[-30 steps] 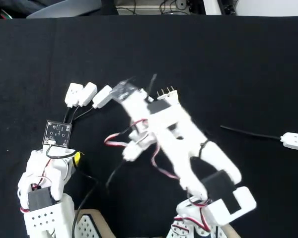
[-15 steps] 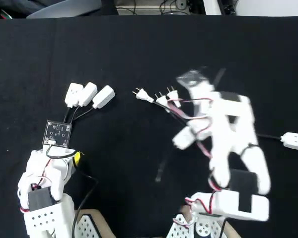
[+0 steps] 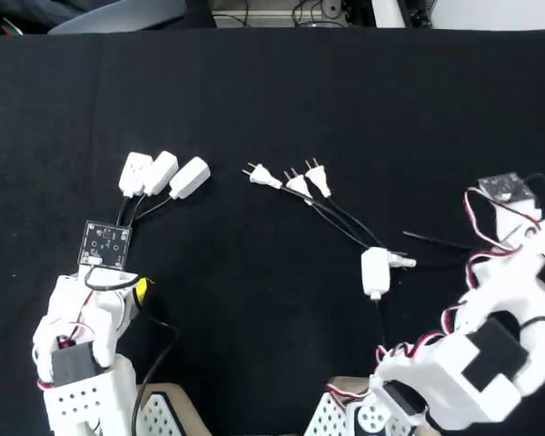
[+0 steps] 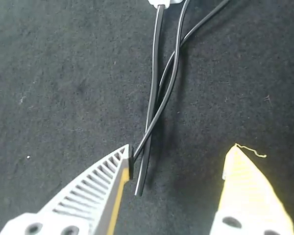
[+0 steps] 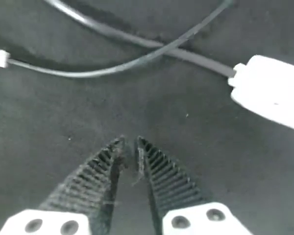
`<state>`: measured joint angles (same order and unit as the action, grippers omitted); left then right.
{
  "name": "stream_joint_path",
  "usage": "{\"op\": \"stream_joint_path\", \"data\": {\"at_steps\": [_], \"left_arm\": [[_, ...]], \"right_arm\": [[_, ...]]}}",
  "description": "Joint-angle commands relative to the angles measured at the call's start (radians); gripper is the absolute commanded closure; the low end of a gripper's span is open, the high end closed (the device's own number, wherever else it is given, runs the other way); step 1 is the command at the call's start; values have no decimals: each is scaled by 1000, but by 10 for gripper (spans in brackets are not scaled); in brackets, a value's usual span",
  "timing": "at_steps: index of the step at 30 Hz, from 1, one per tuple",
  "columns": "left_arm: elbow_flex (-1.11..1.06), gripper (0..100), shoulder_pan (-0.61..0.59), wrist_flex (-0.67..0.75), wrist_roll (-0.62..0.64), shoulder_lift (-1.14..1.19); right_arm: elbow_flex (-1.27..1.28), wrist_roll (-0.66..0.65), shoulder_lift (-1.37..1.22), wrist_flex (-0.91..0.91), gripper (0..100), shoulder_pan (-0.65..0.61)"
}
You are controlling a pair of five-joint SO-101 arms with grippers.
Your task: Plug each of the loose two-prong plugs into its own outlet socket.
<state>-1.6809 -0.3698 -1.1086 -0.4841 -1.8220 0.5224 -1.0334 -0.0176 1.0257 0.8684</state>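
Three plugs [image 3: 297, 183] lie loose mid-table, well apart from the sockets [image 3: 160, 171]. Right gripper [image 5: 129, 142] clenched on nothing, left gripper [image 4: 181, 149] spread over crossed cords [image 4: 154, 98]. Risk: the plug leads run bunched, so lifting one likely drags its neighbours.

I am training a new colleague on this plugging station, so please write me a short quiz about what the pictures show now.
1. How many loose plugs lie on the table?
2. True or false: the left gripper is shut.
3. The three sockets are: A all filled, B all empty, C one filled.
Key: 1 three; 2 false, it is open; 3 B.
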Motion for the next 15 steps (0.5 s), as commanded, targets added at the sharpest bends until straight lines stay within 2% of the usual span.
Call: {"op": "stream_joint_path", "data": {"at_steps": [1, 3, 6, 8, 11, 15], "left_arm": [[-18, 701, -10, 17, 6, -5], [-18, 701, -10, 17, 6, -5], [-18, 701, -10, 17, 6, -5], [-18, 701, -10, 17, 6, -5], [-18, 701, -10, 17, 6, -5], [-18, 701, -10, 17, 6, -3]], "right_arm": [[-47, -6, -4, -8, 986, 21], [-62, 11, 7, 23, 973, 8], [-108, 91, 44, 147, 858, -29], [-154, 98, 85, 281, 794, -75], [-225, 130, 168, 491, 780, -166], [-260, 282, 297, 684, 776, -328]]}}
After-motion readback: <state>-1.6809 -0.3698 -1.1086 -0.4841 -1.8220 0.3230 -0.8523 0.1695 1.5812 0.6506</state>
